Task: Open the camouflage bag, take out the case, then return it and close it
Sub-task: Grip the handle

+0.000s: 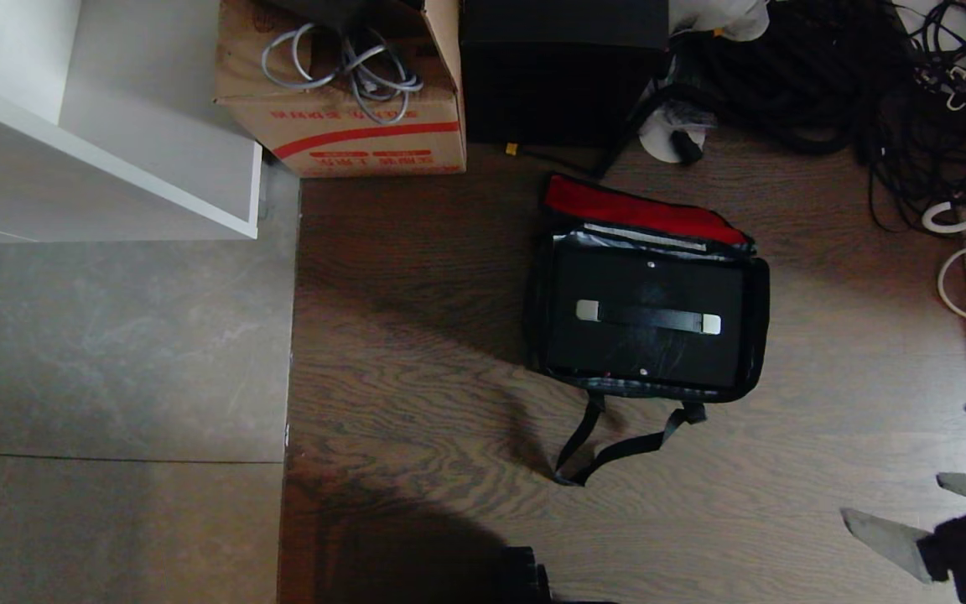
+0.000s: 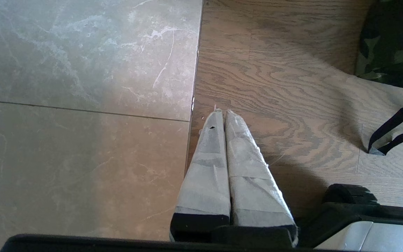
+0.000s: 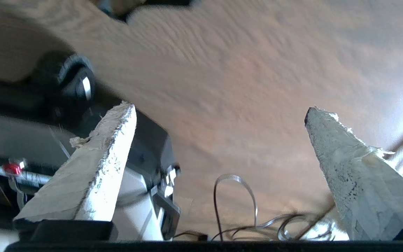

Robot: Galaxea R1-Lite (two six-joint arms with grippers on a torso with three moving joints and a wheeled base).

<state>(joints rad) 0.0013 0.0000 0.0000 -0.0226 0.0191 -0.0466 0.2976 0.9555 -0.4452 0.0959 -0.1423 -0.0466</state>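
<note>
The camouflage bag (image 1: 753, 335) lay open on the wooden floor (image 1: 416, 352), the case (image 1: 646, 315) inside it, well apart from the right tool (image 1: 890, 507), whose fingers stood wide apart and empty. Behind the bag stood a cardboard box (image 1: 366, 126) and black box (image 1: 563, 75). Away from the bag, the left tool (image 2: 221, 112) hung with fingers pressed together.

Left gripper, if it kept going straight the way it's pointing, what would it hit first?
Probably the floor: the left gripper, shut, points down at the seam where grey stone tile meets brown wood-grain flooring. Nothing else shows in its line, though depth is unclear.
</note>
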